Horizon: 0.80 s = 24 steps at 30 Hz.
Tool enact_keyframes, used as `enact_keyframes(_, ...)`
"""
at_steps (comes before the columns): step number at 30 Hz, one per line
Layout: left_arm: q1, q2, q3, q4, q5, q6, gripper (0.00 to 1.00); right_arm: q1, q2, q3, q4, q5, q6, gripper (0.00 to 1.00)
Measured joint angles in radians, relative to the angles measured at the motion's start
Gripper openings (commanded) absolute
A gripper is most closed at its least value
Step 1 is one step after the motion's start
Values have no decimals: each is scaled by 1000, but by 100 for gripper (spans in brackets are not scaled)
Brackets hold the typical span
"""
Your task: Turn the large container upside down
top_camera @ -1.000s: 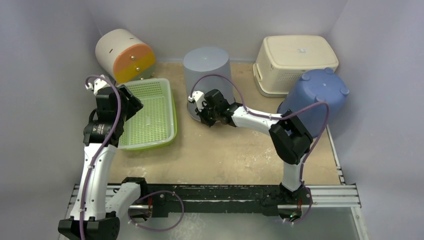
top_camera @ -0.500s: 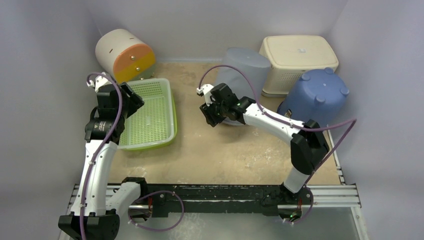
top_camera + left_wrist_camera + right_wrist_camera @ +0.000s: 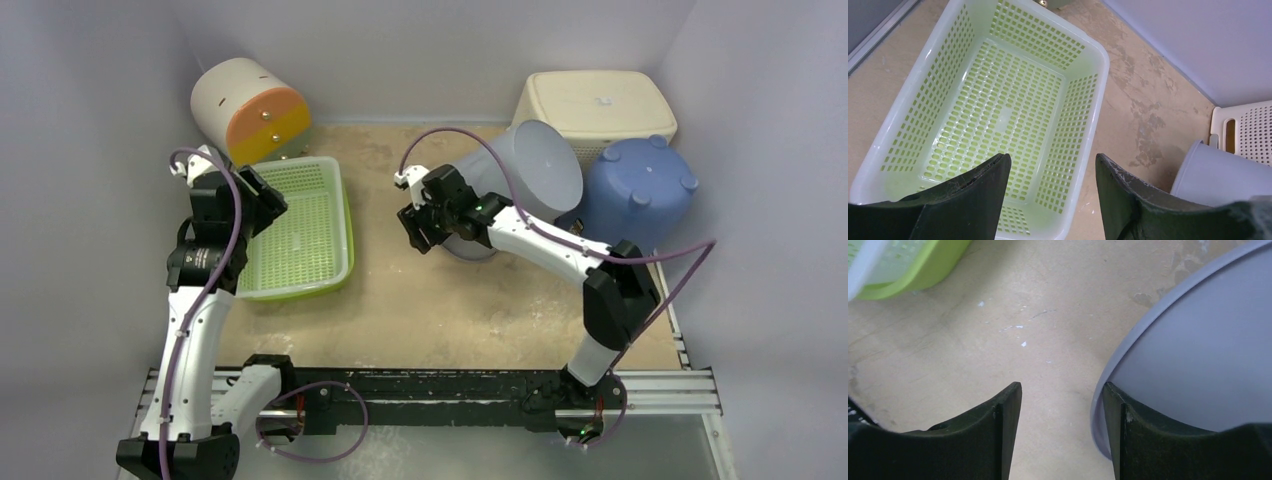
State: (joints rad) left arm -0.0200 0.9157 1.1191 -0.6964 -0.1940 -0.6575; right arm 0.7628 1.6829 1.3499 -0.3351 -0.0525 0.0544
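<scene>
Grey, smooth plastic: we see the large container (image 3: 532, 168) lying tilted on its side mid-tabletop (image 3: 430, 305), round mouth toward our right end effector (image 3: 1062, 390), whose jaws stand apart beside the rim. Our left end effector (image 3: 1051, 161) hangs wide over the perforated green basket (image 3: 1100, 56).

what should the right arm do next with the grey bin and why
Probably shift the right claw sideways to straddle the rim of the grey bin, then close. The claw is open over the table with the rim beside it, and the bin lies tipped on its side, half turned.
</scene>
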Motion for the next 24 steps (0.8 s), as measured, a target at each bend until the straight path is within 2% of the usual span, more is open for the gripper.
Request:
enact_keyframes(9,0,-31,0,-19,-2,0,63,3,105,6,9,10,-4,66)
enact_keyframes(24,0,-39,0,-30,-10,0,63,3,109,10,12,27,-8,70)
